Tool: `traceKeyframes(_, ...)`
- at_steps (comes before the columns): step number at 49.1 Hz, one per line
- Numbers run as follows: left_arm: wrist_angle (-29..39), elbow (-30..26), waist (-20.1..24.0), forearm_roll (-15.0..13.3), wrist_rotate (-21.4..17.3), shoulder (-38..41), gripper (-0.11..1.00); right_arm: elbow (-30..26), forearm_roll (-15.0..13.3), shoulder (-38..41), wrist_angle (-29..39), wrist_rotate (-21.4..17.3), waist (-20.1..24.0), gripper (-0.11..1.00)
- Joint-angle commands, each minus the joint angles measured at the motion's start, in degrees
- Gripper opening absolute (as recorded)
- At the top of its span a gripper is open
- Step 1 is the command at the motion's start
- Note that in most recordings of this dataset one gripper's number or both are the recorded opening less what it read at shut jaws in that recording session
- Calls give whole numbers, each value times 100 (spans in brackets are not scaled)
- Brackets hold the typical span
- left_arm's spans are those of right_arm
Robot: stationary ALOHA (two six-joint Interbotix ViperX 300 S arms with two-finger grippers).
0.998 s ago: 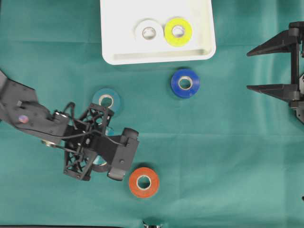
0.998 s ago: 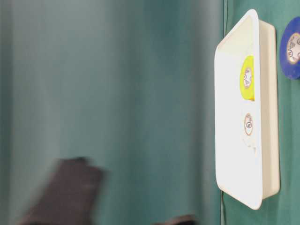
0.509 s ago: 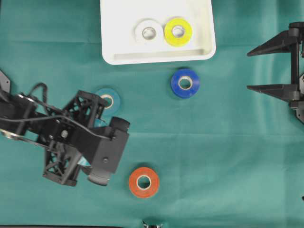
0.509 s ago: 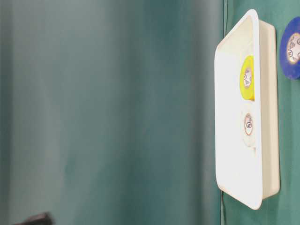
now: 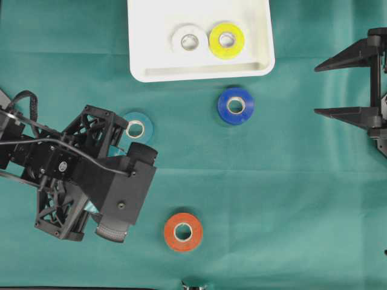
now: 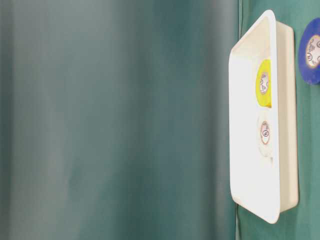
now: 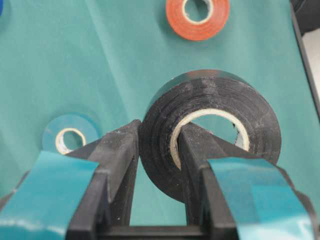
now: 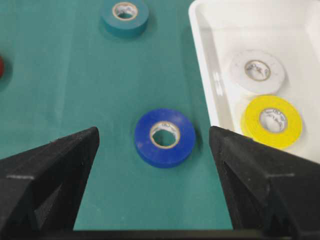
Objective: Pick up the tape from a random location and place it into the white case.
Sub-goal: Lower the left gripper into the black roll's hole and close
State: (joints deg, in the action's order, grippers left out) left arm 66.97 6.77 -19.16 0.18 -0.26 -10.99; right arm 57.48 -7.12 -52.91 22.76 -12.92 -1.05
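The left tool (image 7: pixel 159 150) is clamped on a black tape roll (image 7: pixel 210 120), one finger (image 7: pixel 117 155) outside its wall and the other through its core; the roll is held roughly flat, lifted off the green surface (image 5: pixel 272 193). From overhead the arm's own bulk hides this roll entirely. Just beyond the left tool's upper side a teal roll (image 5: pixel 136 127) lies half covered by the arm; an orange roll (image 5: pixel 183 231) lies clear below its tip. The right tool (image 8: pixel 155 145) stands wide apart, holding nothing, a blue roll (image 8: pixel 164 136) well beyond its tips. The white case (image 5: pixel 199 71), cut off at the top edge, holds a white roll (image 5: pixel 189 40) and a yellow roll (image 5: pixel 227 40), touching.
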Motion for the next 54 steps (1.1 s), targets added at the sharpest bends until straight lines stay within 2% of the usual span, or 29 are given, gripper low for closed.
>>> traceKeyframes(1, -9, -149, -26, 18, 9, -141, 18, -70, -9, 18, -26, 0, 0, 86)
traceKeyframes(42, -9, -149, -18, 18, 18, -141, 18, -62, -9, 26, -26, 0, 0, 86)
traceKeyframes(54, -9, -141, 264, 26, 18, -141, 18, -62, -9, 26, -18, 18, 0, 86)
